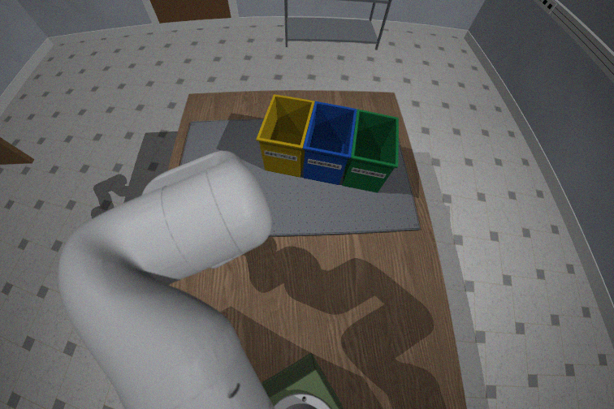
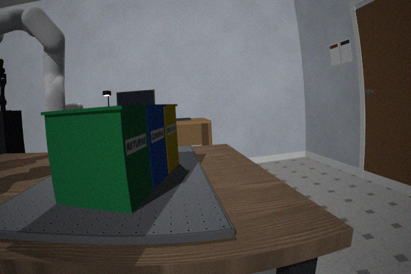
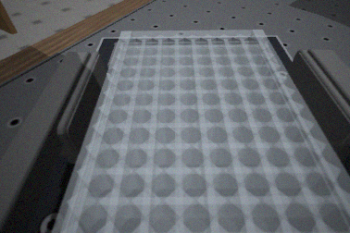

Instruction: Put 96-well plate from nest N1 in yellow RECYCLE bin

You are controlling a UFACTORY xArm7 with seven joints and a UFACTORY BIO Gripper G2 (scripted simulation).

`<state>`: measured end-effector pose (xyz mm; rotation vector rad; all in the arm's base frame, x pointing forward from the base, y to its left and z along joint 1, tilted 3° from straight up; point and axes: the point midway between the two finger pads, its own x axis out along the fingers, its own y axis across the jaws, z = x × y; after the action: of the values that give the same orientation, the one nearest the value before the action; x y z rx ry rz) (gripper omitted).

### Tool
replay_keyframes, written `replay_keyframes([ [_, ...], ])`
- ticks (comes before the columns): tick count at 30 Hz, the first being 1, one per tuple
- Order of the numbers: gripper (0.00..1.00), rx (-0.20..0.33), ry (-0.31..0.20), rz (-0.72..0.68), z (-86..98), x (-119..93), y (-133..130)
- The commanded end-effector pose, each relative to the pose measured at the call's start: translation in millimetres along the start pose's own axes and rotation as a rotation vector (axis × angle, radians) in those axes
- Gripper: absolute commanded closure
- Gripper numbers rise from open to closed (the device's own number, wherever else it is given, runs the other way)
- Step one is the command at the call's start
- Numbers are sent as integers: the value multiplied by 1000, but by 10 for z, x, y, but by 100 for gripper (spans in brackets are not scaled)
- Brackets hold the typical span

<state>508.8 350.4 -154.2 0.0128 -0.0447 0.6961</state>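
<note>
Wrist view: the gripper (image 3: 185, 95) is straddling the 96-well plate (image 3: 194, 109), its two fingers standing along opposite long sides and closing on it; the spread is about the plate's own width, neither flung wide nor brought together. The pads are sitting low against the clear outer edges; exact contact along each side is hard to read through the translucent plastic. The plate is lying level to the eye, rows of round wells facing up, and is filling most of the close view. Dark corners of the plate nest (image 3: 107, 46) are showing at its far end, so the plate is sitting at the nest; whether its underside is touching cannot be told. Around it the grey perforated board (image 1: 342, 210) (image 2: 199, 210) (image 3: 28, 100) is spreading over the wooden table (image 1: 307, 245) (image 2: 282, 210) (image 3: 106, 17). From the top, the white arm (image 1: 198, 215) (image 2: 54, 61) is covering both the gripper and the plate. The three bins are standing upright on the board in a close row: yellow RECYCLE bin (image 1: 283, 161) (image 2: 172, 151) at one end, blue GENERAL bin (image 1: 325, 173) (image 2: 157, 161) in the middle, green RETURNS bin (image 1: 367, 181) (image 2: 87, 161) at the other end. The plate is lying outside all three. Exterior view: the bins are hiding the gripper's working spot.
</note>
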Motion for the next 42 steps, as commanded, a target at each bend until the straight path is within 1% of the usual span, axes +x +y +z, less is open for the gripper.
replay_keyframes([
  [1,100,0,-4,0,17,15,-2],
  [5,100,0,-4,0,17,15,-2],
  [36,100,0,-4,0,209,14,-2],
  [42,100,0,-4,0,216,15,-2],
])
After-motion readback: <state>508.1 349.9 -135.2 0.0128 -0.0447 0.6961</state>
